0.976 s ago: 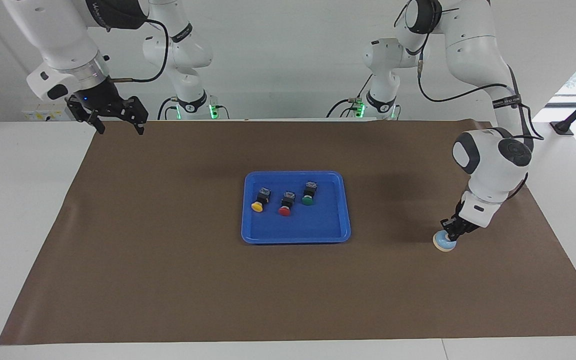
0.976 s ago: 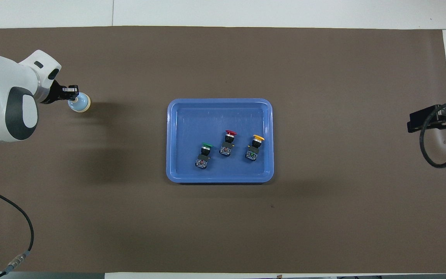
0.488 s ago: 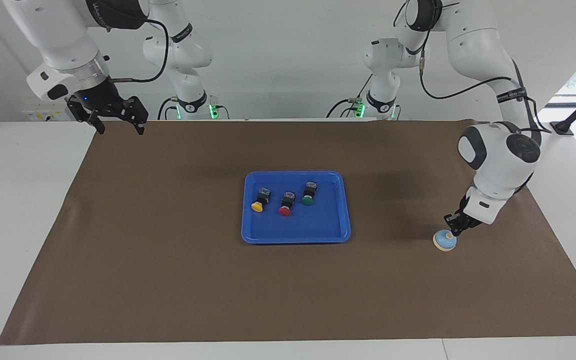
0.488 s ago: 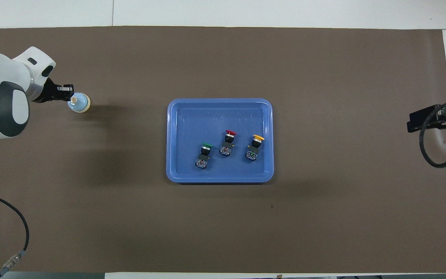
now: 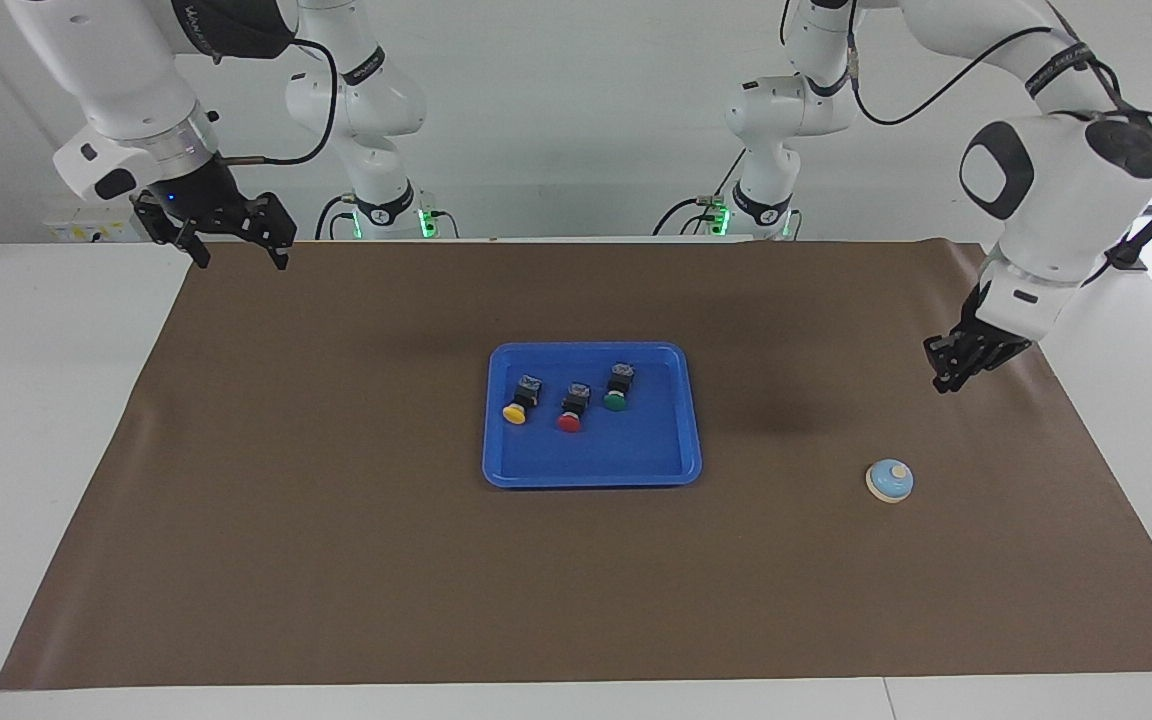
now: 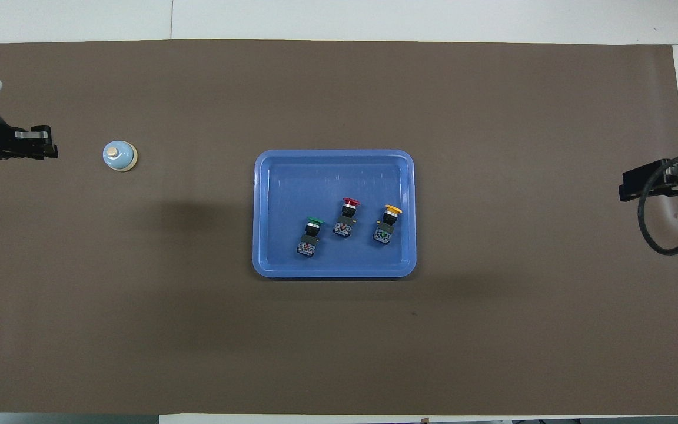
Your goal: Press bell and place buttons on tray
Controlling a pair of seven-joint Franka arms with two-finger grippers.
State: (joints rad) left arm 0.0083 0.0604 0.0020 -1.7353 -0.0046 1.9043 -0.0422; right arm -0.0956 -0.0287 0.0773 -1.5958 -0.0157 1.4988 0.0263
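While the bell (image 5: 890, 481) sits upright, clear of the tray (image 5: 591, 470), left pincer (image 5: 948, 377) hangs slightly open above; right pincer (image 5: 236, 252) waits open.

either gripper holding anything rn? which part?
Nothing is held. Left gripper hangs in the air, apart from the bell; right gripper waits open and empty. All three buttons lie in the tray.

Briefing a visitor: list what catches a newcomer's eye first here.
The bright-blue tray mid-mat holds three push-button switches: yellow, red, green. A light-blue bell sits alone toward the left arm's end, the left gripper raised above the mat near it.
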